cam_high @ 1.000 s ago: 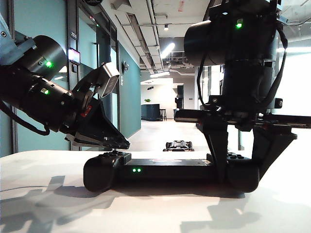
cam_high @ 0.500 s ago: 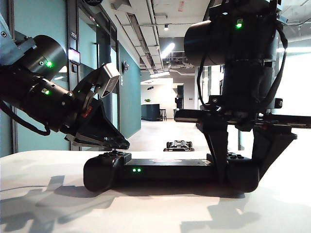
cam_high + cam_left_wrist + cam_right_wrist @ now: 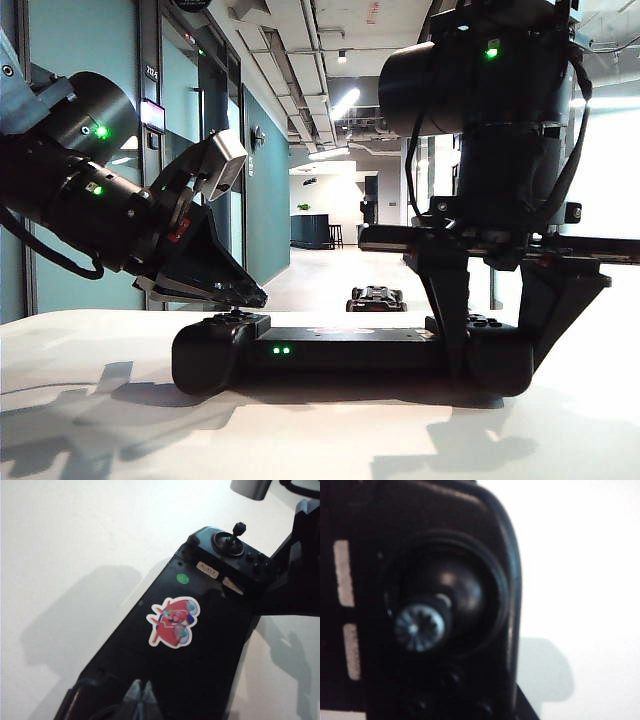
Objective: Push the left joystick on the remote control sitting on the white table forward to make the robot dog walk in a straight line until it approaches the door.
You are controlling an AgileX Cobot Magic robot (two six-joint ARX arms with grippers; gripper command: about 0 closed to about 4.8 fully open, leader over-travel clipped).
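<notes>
Jaws of the left gripper (image 3: 141,694) were pressed together, tips down on the left end of the remote control (image 3: 350,352), at the left joystick (image 3: 236,313). Jaws of the right gripper (image 3: 495,345) straddled the controller's right end and appeared to pin it to the white table (image 3: 330,440); whether they actually clamped it could not be told. Forward pressure on the stick should be held steady and straight, since any sideways lean would likely curve the walk. The robot dog (image 3: 376,298) stood far down the corridor floor, with open floor around it. The controller lay well inside the table edges.
</notes>
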